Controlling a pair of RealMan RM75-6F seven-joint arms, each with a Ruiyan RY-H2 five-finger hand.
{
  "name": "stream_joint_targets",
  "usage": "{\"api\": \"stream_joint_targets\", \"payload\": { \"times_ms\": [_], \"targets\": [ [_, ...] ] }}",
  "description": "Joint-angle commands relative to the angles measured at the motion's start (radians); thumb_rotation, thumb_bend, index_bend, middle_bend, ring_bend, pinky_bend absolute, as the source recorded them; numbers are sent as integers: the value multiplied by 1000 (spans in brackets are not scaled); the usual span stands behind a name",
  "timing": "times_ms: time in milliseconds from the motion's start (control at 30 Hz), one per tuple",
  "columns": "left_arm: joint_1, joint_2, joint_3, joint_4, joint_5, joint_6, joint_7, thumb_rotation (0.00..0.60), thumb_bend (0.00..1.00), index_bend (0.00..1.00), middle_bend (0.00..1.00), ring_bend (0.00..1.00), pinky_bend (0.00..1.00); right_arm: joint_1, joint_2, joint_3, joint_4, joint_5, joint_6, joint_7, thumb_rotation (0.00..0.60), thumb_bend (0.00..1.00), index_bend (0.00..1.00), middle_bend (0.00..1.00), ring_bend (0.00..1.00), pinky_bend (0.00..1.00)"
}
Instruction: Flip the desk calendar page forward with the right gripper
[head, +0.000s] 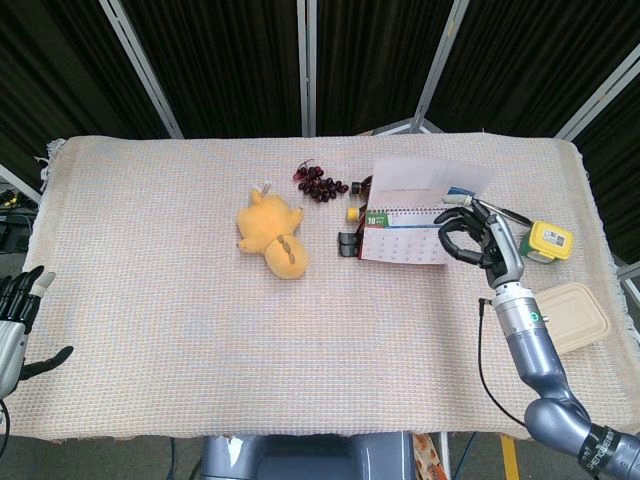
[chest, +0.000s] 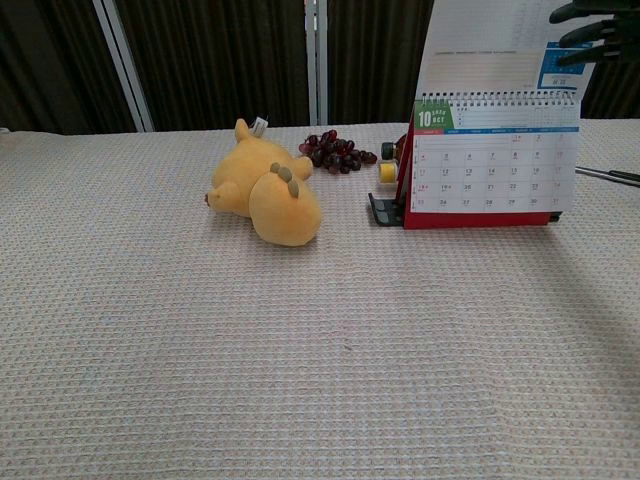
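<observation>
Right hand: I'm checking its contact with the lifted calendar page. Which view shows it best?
The head view: the whole right hand shows beside the lifted page of the desk calendar. The chest view catches only dark fingertips at the page's top corner.

Desk calendar (chest: 494, 170) matt paper, wire-bound; tablecloth (head: 150, 270) rough woven cloth; plush toy (chest: 265, 188) soft, fuzzy.

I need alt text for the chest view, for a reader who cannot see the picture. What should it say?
A desk calendar stands on a woven tablecloth with one page lifted upright above its spiral, held at the top right corner by the robot's right hand. The front page shows month 10. To the left lie a yellow plush toy and dark grapes.
</observation>
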Motion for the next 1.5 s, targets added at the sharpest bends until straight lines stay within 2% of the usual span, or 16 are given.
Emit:
{"api": "stream_joint_targets", "payload": {
  "times_ms": [33, 100, 167, 233, 500, 767, 833, 1000, 1167, 1267, 1367, 1500],
  "targets": [
    [-1, -1, -1, 1, -4, -2, 2, 600, 107, 0, 0, 0, 0, 39, 8, 10, 40, 13, -2, -39, 600, 286, 219, 330, 281, 179],
    [-1, -1, -2, 2, -9, -5, 2, 600, 107, 0, 0, 0, 0, 63, 8, 5, 74, 12, -12, -68, 600, 280, 154, 277, 203, 118],
    [-3, -2, -5, 4, -17, -10, 3, 600, 107, 0, 0, 0, 0, 103, 4, -7, 129, 5, -36, -112, 600, 255, 65, 192, 64, 33],
    [-5, -3, -7, 5, -23, -15, 4, 600, 107, 0, 0, 0, 0, 136, 1, -23, 172, -3, -67, -143, 600, 230, 16, 137, 5, 1],
    [-17, -12, -15, 22, -42, -38, -1, 600, 109, 0, 0, 0, 0, 254, -33, -88, 355, -44, -148, -249, 600, 184, 0, 88, 0, 0],
    [-25, -16, -16, 32, -56, -58, -1, 600, 108, 0, 0, 0, 0, 311, -47, -163, 450, -6, -282, -281, 600, 162, 0, 109, 0, 0],
    [-27, -16, -16, 32, -56, -62, 0, 600, 108, 0, 0, 0, 0, 314, -51, -166, 458, -8, -280, -278, 600, 162, 0, 109, 0, 0],
    [-28, -15, -13, 29, -49, -60, -2, 600, 109, 0, 0, 0, 0, 303, -44, -152, 432, -43, -228, -250, 600, 161, 0, 100, 0, 0],
    [-26, -13, -12, 27, -43, -53, -6, 600, 108, 0, 0, 0, 0, 255, 1, -129, 336, -127, -114, -203, 600, 163, 0, 91, 0, 0],
    [-24, -13, -12, 28, -42, -49, -9, 600, 109, 0, 0, 0, 0, 215, 33, -141, 277, -185, -54, -195, 600, 163, 0, 79, 0, 0],
    [-21, -12, -10, 30, -39, -43, -14, 600, 109, 0, 0, 0, 0, 115, 82, -199, 182, -303, 77, -188, 600, 165, 0, 53, 0, 0],
    [-19, -14, -6, 33, -37, -42, -13, 600, 109, 0, 0, 0, 0, -10, 119, -312, 158, -448, 245, -250, 600, 167, 0, 9, 0, 0]
  ]
}}
